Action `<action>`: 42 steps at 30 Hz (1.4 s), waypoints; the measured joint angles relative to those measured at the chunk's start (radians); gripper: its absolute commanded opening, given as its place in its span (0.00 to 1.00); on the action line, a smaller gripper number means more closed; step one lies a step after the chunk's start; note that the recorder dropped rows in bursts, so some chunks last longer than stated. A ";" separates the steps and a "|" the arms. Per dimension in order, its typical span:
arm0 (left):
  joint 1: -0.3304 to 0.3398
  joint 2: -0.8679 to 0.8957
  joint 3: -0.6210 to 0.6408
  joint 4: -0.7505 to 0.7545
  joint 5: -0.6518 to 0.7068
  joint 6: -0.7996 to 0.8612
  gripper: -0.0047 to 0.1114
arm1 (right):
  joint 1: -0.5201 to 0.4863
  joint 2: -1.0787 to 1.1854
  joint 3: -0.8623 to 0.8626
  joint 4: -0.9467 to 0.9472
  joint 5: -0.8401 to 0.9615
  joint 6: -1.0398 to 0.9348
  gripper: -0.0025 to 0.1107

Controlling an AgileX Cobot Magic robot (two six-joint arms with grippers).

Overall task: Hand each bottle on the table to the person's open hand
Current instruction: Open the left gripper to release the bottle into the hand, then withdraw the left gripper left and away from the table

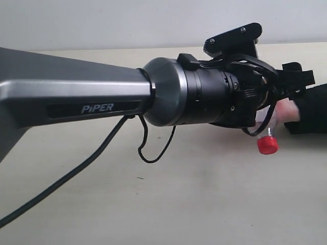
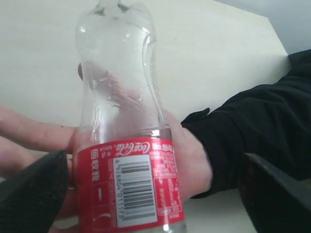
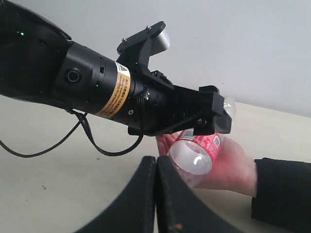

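The right gripper is pressed together and holds nothing. Beyond it, the left gripper stands wide apart on either side of the small clear plastic bottle with red label and cap. The bottle lies in the person's open hand over the pale beige worktop. This handover looks nearly done. No other bottle shows, so I cannot tell what remains.

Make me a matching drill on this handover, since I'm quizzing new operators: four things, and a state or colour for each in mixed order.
1 left gripper
2 right gripper
3 bottle
4 sleeve

A shut, holding nothing
B black
C open, fingers either side of the bottle
D resting on the person's hand

Pairs: 1-C, 2-A, 3-D, 4-B
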 measured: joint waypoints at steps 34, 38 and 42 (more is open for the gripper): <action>0.002 -0.697 0.497 -0.135 0.689 0.610 0.04 | 0.000 0.000 0.000 0.002 -0.002 0.000 0.02; 0.002 -0.875 0.769 -0.061 0.436 0.468 0.04 | 0.000 0.000 0.000 0.002 -0.002 0.000 0.02; 0.002 -1.014 0.945 0.004 0.269 0.352 0.04 | 0.000 0.000 0.000 0.002 -0.002 0.000 0.02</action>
